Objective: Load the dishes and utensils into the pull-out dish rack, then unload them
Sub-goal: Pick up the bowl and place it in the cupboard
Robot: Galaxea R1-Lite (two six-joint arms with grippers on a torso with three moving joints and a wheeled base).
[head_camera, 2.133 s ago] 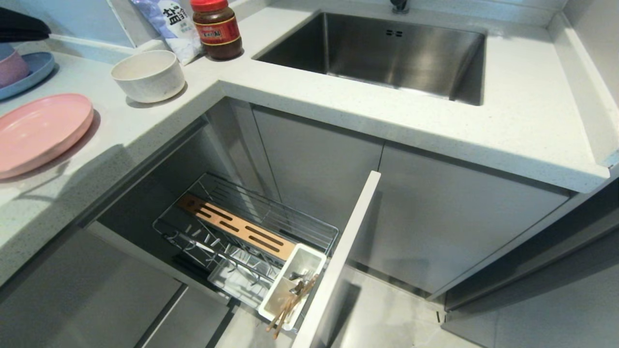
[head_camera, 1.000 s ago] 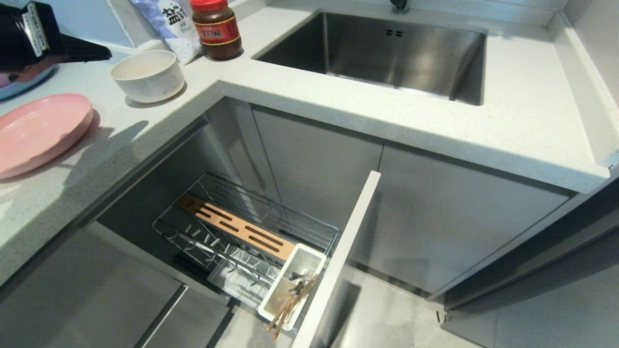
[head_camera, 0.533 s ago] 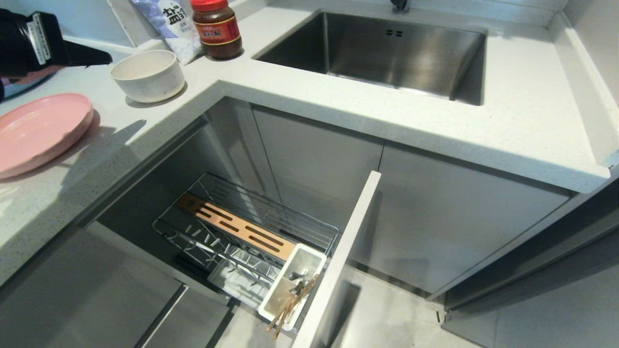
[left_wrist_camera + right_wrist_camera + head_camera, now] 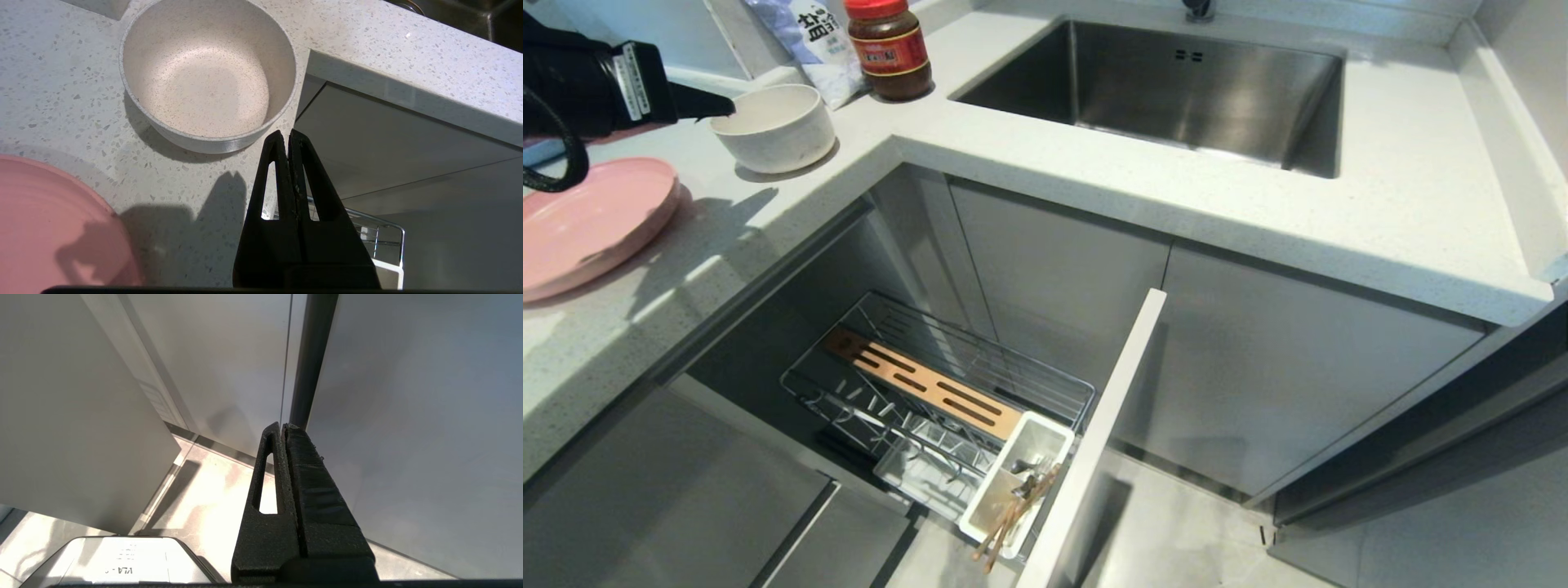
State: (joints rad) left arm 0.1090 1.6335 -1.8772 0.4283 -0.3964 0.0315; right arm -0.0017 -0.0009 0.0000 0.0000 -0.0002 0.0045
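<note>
The cream-white bowl (image 4: 774, 126) stands upright on the counter, with the pink plate (image 4: 588, 220) flat to its left. My left gripper (image 4: 727, 107) hangs above the counter with its tips at the bowl's left rim, shut and holding nothing; the left wrist view shows the same gripper (image 4: 288, 134) just short of the bowl (image 4: 204, 73), beside the plate (image 4: 49, 228). Below the counter the pull-out dish rack (image 4: 939, 392) is drawn out. Chopsticks (image 4: 1011, 516) and metal utensils (image 4: 1023, 478) lie in its white cutlery tray. My right gripper (image 4: 282, 426) hangs shut, parked by the cabinet fronts.
A steel sink (image 4: 1168, 86) is set in the counter at the back. A red-lidded jar (image 4: 889, 47) and a printed bag (image 4: 810, 41) stand behind the bowl. The rack's pale-grey front panel (image 4: 1094, 433) juts out over the floor.
My left arm has come in from the far left and moved right over the counter, until its shut tips are at the bowl's rim. Nothing else has moved.
</note>
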